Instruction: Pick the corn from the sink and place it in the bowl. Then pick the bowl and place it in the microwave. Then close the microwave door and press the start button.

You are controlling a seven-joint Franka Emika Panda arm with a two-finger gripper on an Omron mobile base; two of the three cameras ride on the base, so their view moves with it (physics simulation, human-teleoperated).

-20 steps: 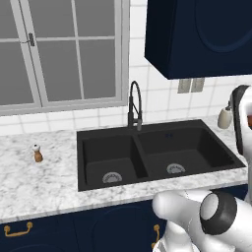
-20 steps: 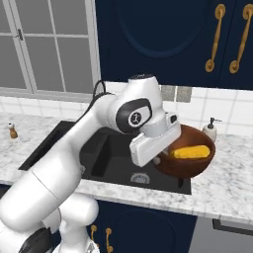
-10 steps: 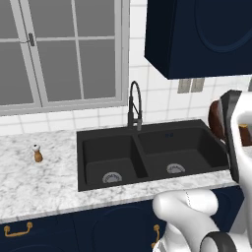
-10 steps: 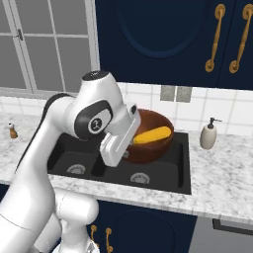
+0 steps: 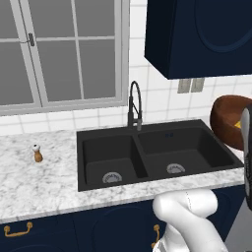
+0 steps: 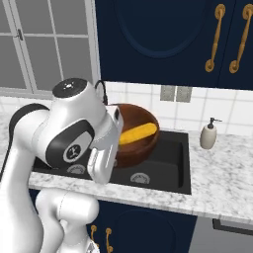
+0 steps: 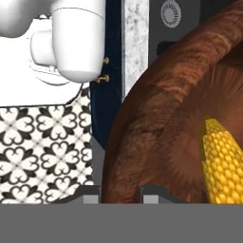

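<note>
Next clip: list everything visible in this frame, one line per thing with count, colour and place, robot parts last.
bowl: 1, reddish-brown, lifted above the sink, gripped at its rim
corn: 1, yellow, lying inside the bowl
sink: 1, black, double basin, set in the counter
faucet: 1, black, behind the sink divider
counter: 1, white-grey marble, around the sink
small shaker: 1, brown with a white top, on the counter left of the sink
soap dispenser: 1, beige, on the counter right of the sink
window: 1, grey frame, above the counter
upper cabinets: dark blue, gold handles
arm: 1, white
tool: 1, closed on the bowl rim
</note>
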